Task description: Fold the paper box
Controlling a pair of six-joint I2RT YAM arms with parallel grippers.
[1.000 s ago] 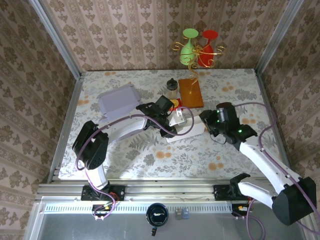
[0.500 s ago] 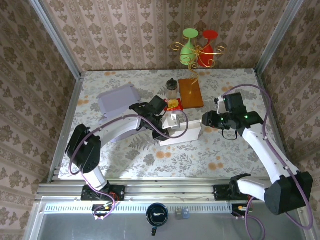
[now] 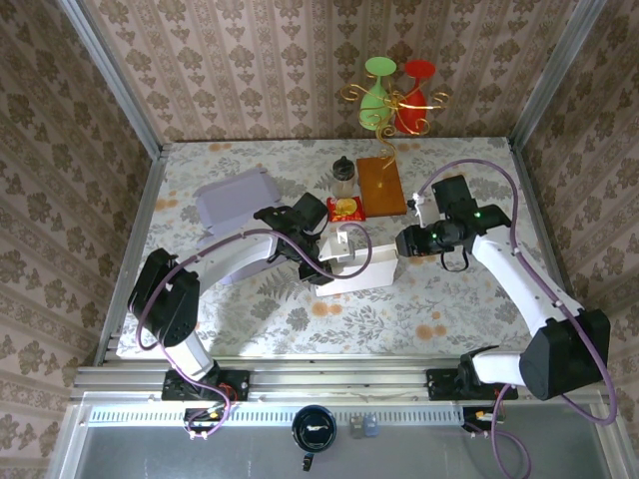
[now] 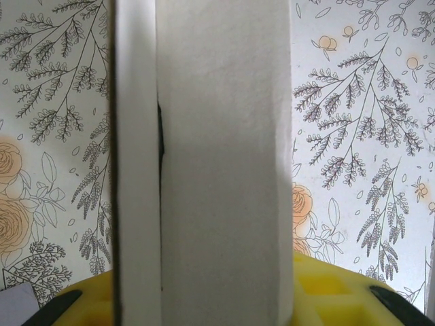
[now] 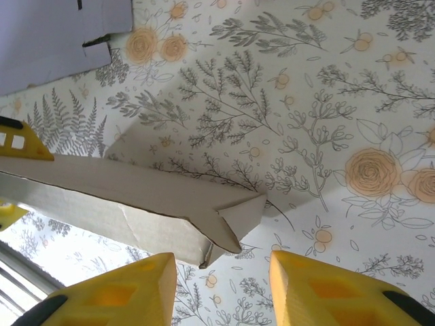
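The white paper box (image 3: 359, 271) lies mid-table as a long, partly folded shell. My left gripper (image 3: 321, 257) is shut on its left end. In the left wrist view the box's white panels (image 4: 224, 170) stand upright between the yellow fingers (image 4: 340, 292), with the left gripper (image 4: 204, 302) clamped on them. My right gripper (image 3: 401, 242) hovers just off the box's right end. It is open (image 5: 221, 285), and the box's pointed end flap (image 5: 238, 214) sits just ahead of the gap, touching neither finger.
A lavender flat cardboard sheet (image 3: 235, 200) lies at the back left, its corner (image 5: 54, 34) also in the right wrist view. Behind the box stand a small jar (image 3: 343, 178), a red-and-yellow packet (image 3: 345, 208), an orange board (image 3: 380, 185) and a wire stand with green and red glasses (image 3: 397, 95).
The box has swung from tilted to level and shifted a little left with my left gripper. My right gripper has barely moved from its place by the box's right end but has turned at the wrist.
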